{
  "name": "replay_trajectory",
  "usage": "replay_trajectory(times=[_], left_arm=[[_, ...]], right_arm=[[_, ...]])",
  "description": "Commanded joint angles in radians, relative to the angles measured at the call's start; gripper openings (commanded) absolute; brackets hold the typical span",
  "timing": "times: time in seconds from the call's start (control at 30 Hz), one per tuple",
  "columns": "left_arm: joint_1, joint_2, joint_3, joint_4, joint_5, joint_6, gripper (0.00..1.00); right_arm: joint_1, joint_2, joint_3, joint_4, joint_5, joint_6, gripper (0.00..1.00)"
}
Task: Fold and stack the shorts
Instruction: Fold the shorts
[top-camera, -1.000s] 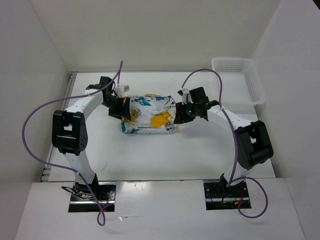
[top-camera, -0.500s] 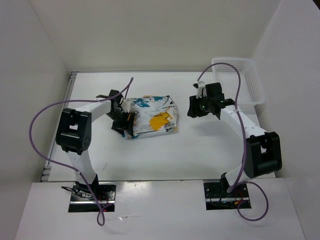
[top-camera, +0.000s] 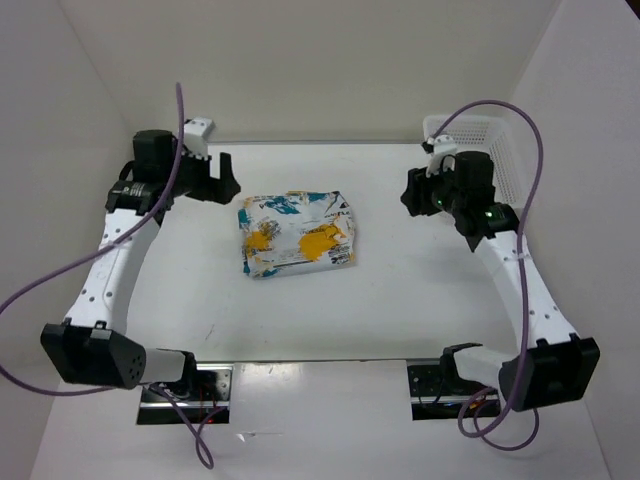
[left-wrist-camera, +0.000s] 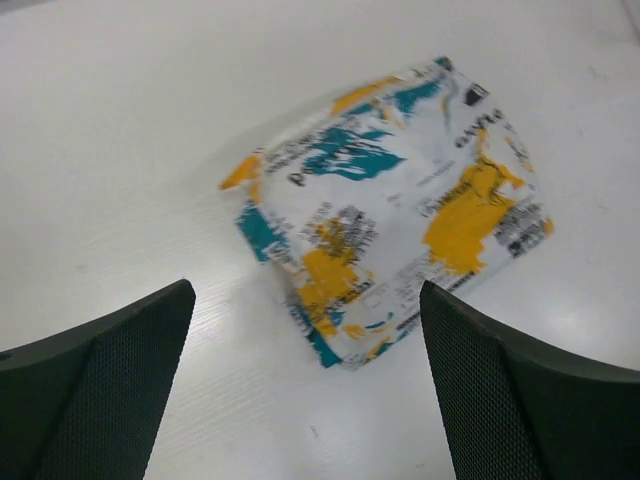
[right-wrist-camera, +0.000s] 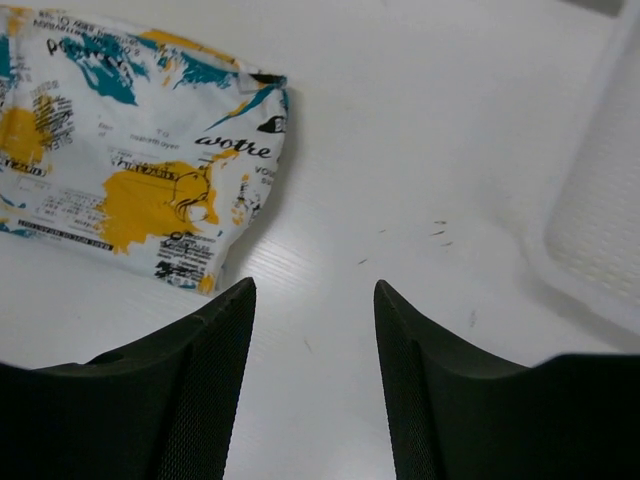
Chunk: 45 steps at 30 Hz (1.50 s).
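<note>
The shorts (top-camera: 297, 233), white with teal, yellow-orange and black print, lie folded into a compact square on the white table's middle. They also show in the left wrist view (left-wrist-camera: 390, 205) and at the upper left of the right wrist view (right-wrist-camera: 130, 190). My left gripper (top-camera: 222, 177) is open and empty, raised at the table's back left, apart from the shorts. My right gripper (top-camera: 412, 192) is open and empty, raised to the right of the shorts, near the basket.
A white plastic mesh basket (top-camera: 478, 160) stands at the table's back right; its rim shows in the right wrist view (right-wrist-camera: 600, 210). White walls enclose the table on the left, back and right.
Both grippers have let go of the shorts and pulled away, the left up to the back left, the right toward the basket. The folded shorts stay on the table.
</note>
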Motion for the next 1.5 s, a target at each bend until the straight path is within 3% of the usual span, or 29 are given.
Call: replay_trajectory(times=[0.0,0.1,0.23,0.33,0.73,1.37,1.47], left_arm=[[0.053,-0.050,-0.045,0.022,-0.122,0.021,1.00],[0.093,-0.147,-0.116,0.091,-0.380,0.021,1.00],[0.141,-0.227,-0.188,0.132,-0.583,0.021,1.00],[0.164,-0.276,-0.229,0.142,-0.646,0.021,1.00],[0.302,-0.389,-0.338,0.111,-0.475,0.021,1.00],[0.311,-0.409,-0.347,0.111,-0.435,0.021,1.00],[0.311,-0.409,-0.347,0.102,-0.377,0.021,1.00]], right_arm=[[-0.054,-0.114,0.005,-0.017,0.036,-0.045,0.57],[-0.079,-0.189,-0.052,-0.017,0.073,-0.069,0.57],[-0.126,-0.273,-0.123,-0.017,0.087,-0.069,0.57],[-0.161,-0.330,-0.154,0.002,0.096,-0.048,0.60],[-0.224,-0.441,-0.215,0.036,0.109,-0.019,0.67],[-0.224,-0.432,-0.244,0.054,0.090,0.000,0.74],[-0.224,-0.432,-0.253,0.054,0.090,0.000,0.75]])
